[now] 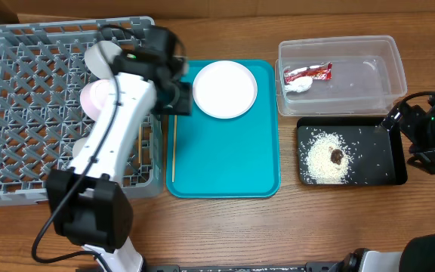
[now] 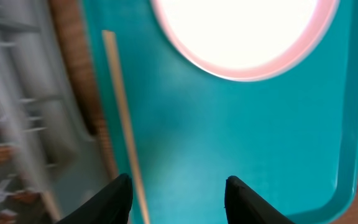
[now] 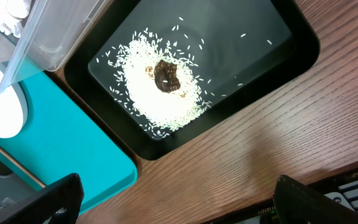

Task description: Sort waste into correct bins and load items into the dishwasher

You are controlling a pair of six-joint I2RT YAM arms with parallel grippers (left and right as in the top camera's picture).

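Left tool (image 2: 178, 198) apart and empty, chopstick (image 2: 118, 99) off-centre beneath; centre over it, descend to teal tray (image 2: 260, 137), then close

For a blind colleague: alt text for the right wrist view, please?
A shallow black rectangular tray on the wooden table holds a pile of loose white rice grains with a small brown food lump on top. The right gripper hangs open above the table, beside the black tray.
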